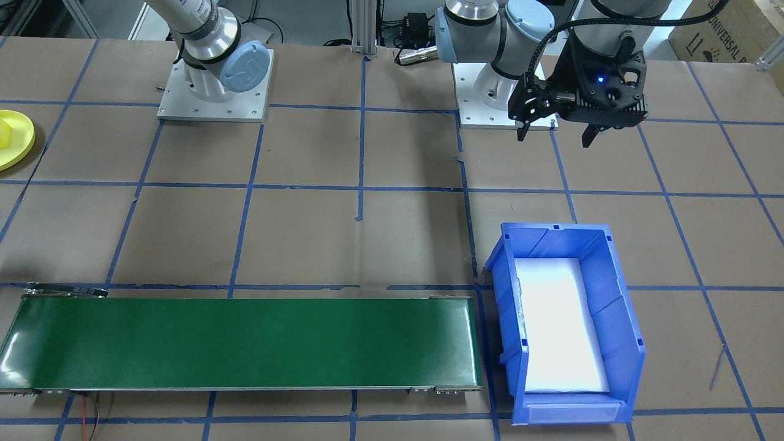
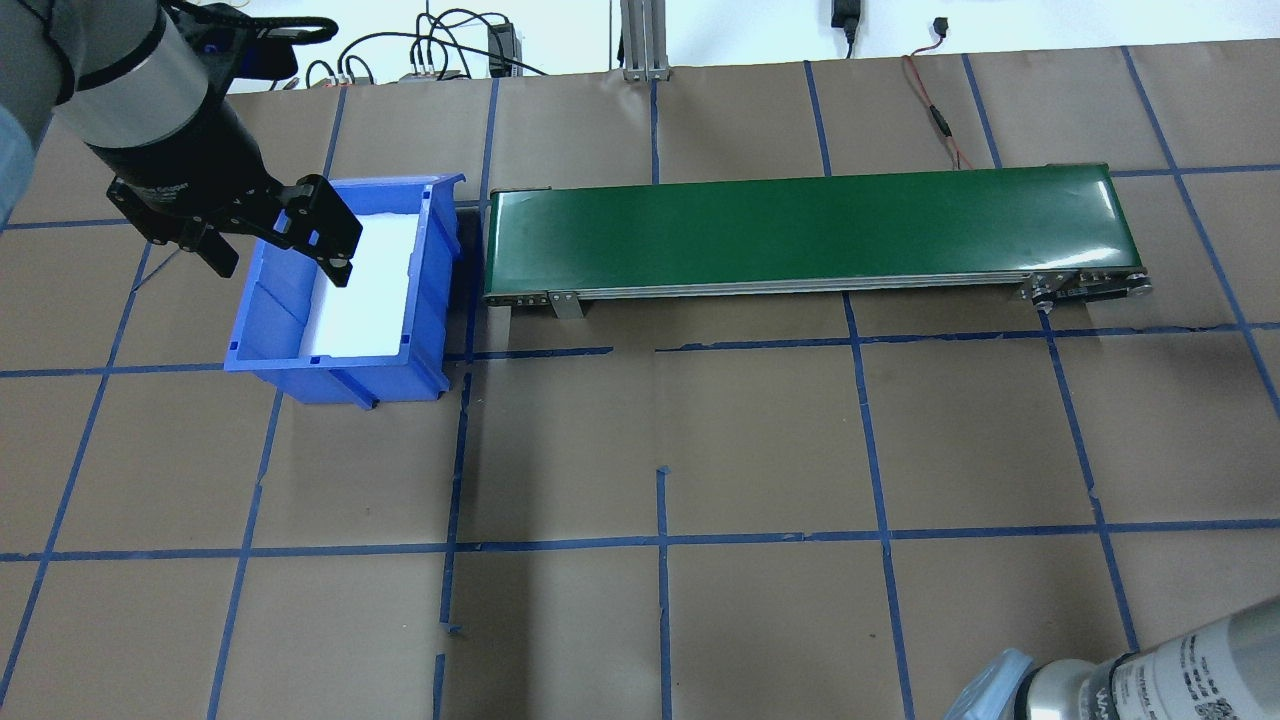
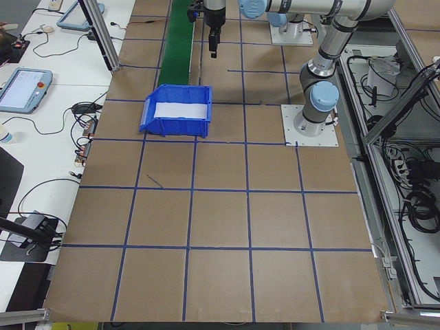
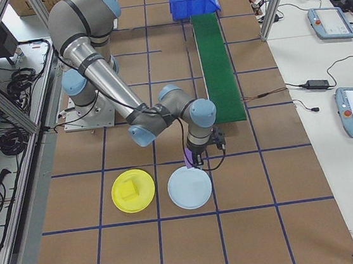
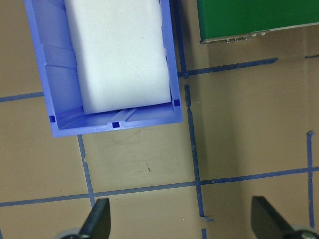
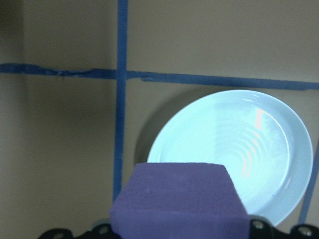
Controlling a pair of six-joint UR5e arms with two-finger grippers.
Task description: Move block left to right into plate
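The right gripper (image 4: 196,163) is clamped on a purple foam block (image 6: 178,201), held above the table near the edge of a pale blue plate (image 6: 232,152); the yellow plate (image 4: 133,190) lies just left of the pale one, already holding a yellow block (image 4: 129,190). The left gripper (image 2: 278,255) hangs with its fingers (image 5: 98,219) spread apart and nothing between them, on the robot's side of a blue bin (image 2: 345,355) lined with white foam (image 5: 119,55), which sits at the end of a green conveyor belt (image 2: 805,228). A cardboard box (image 1: 729,27) at the far corner reads "UNIVERSAL"; the lettering on the left arm's wrist is too small to read.
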